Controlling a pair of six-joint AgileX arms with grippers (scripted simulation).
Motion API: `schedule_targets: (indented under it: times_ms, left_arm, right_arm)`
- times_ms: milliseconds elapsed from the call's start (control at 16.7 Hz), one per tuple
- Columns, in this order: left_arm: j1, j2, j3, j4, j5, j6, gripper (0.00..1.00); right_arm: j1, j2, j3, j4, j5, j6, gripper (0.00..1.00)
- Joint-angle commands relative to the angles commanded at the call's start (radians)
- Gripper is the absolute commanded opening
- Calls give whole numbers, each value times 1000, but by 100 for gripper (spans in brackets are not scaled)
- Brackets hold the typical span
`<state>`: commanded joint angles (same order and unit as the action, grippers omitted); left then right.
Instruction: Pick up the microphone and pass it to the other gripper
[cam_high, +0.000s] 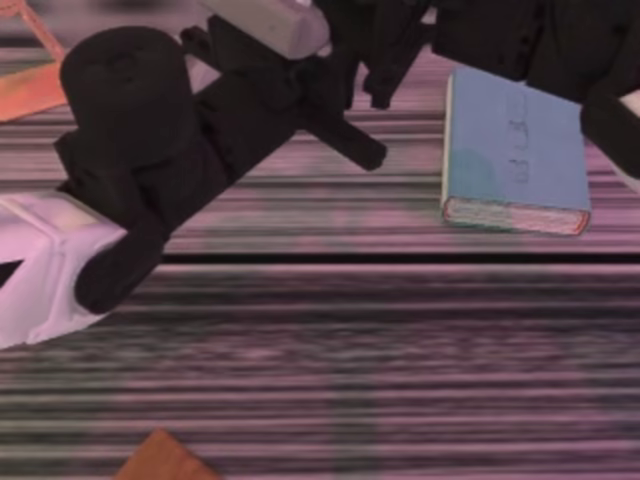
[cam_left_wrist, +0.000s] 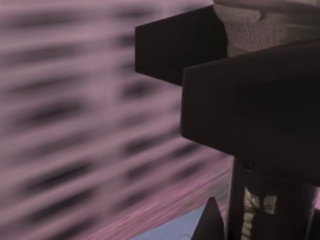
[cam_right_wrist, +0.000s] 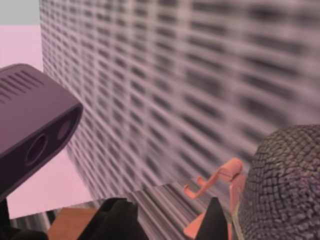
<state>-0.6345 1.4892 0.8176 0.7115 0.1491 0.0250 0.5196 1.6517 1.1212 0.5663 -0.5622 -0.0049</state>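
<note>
1. Orange frame-shaped object (cam_high: 30, 85) lies at 10 o'clock on the table (cam_high: 350, 350), partly cut off by the edge.
2. A brown flat piece (cam_high: 165, 462) sits at 7 o'clock at the near edge.
3. Left arm comes in from 9 o'clock and reaches up toward 12. The left gripper (cam_left_wrist: 225, 75) is clamped on the microphone (cam_high: 275, 25), with its fingers (cam_left_wrist: 250, 105) wrapped round the lower part of the handle.
4. Microphone is off the table at roughly 11–12 o'clock, held high and close to the top camera. Its grey head points toward the right gripper and its black handle runs toward the left gripper.
5. Right gripper (cam_right_wrist: 167, 220) is at 12–1 o'clock, on the microphone. Its fingers are round the microphone, near the mesh head. The mesh head shows just beside one fingertip in the right wrist view.
6. Blue book (cam_high: 515, 150) lies flat at 2 o'clock, well apart from both grippers.
</note>
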Motion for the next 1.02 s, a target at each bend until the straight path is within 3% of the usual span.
schedule_targets:
  times_ms: [240,1020]
  left_arm:
    - [0,0,0,0,0,0,0]
    - [0,0,0,0,0,0,98]
  right_arm:
    - [0,0,0,0,0,0,0]
    - [0,0,0,0,0,0,0]
